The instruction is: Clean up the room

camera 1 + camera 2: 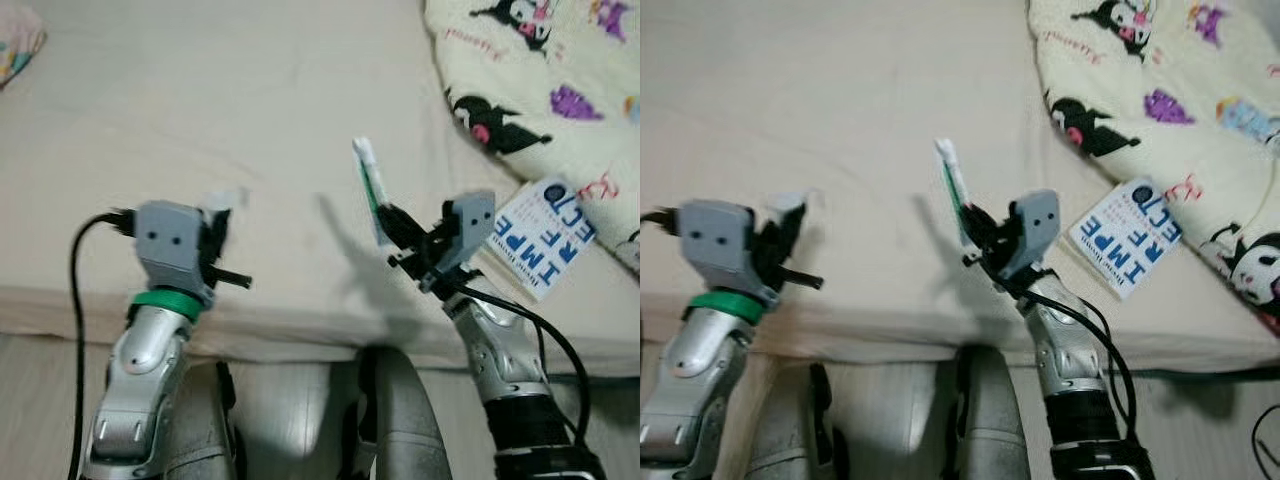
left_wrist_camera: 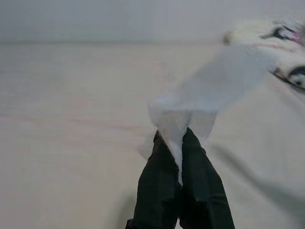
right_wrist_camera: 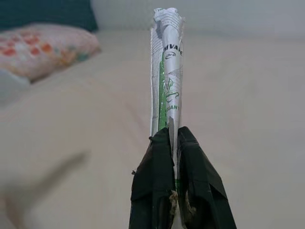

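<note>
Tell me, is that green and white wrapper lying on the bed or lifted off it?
Lifted. The right gripper pinches the wrapper at its lower end, and it stands up above the bed, casting a shadow there.

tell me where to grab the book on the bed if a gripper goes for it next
The book lies flat on the bed, right against the blanket's edge. Take its free corner nearest the bed edge, coming from the robot's side, sliding one of the fingers underneath. Both grippers are currently full.

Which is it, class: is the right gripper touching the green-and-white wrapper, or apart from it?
Touching. The right wrist view shows the right gripper with both black fingers pressed shut against the green-and-white wrapper, no gap.
</note>
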Motion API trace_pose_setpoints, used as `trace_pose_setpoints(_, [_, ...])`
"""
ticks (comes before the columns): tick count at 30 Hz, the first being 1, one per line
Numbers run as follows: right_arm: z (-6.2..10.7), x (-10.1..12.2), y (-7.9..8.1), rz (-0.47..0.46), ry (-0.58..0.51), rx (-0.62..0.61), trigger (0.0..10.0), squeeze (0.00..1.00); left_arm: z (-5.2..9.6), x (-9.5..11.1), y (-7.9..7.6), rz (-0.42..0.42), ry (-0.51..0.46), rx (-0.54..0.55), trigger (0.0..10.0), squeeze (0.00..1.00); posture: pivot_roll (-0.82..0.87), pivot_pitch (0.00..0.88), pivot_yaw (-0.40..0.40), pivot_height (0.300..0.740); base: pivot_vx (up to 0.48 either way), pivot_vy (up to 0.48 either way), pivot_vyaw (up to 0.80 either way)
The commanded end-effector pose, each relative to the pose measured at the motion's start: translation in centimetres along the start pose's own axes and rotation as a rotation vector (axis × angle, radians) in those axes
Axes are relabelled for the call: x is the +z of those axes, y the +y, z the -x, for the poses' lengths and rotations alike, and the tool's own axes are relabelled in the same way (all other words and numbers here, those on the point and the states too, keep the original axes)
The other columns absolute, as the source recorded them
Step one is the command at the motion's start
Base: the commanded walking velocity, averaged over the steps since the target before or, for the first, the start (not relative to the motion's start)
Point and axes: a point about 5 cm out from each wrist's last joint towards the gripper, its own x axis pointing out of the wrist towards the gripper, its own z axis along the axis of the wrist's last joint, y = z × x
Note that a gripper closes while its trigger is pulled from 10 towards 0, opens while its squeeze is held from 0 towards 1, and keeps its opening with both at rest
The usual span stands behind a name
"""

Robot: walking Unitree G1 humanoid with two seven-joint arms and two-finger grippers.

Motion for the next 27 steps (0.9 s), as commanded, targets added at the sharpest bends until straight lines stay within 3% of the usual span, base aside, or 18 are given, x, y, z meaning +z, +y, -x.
trace_pose_setpoints(1, [0.4, -0.4, -0.2, -0.015, 0.021, -0.025, 10.0, 0.00, 0.4, -0.7, 0.1, -0.004, 0.048, 0.019, 10.0, 0.00, 0.02, 0.052, -0.069, 0.590, 0.000, 0.000, 0.00])
trace_pose_setpoints(6, [0.0, -0.5, -0.7, 0.020, 0.003, -0.096, 10.0, 0.00, -1.6, -0.1, 0.0, 0.025, 0.030, 0.060, 10.0, 0.00, 0.03, 0.000, -0.078, 0.613, 0.000, 0.000, 0.00])
trace_pose_setpoints(11, [-0.1, -0.2, -1.3, 0.026, 0.006, -0.117, 10.0, 0.00, -2.7, 0.2, -0.3, 0.025, 0.029, 0.053, 10.0, 0.00, 0.02, 0.000, -0.075, 0.632, 0.000, 0.000, 0.00])
trace_pose_setpoints(27, [0.9, -1.6, -2.5, 0.041, 0.068, -0.174, 10.0, 0.00, -4.0, -1.6, -2.4, 0.044, 0.101, 0.002, 10.0, 0.00, 0.01, 0.000, -0.075, 0.698, 0.000, 0.000, 0.00])
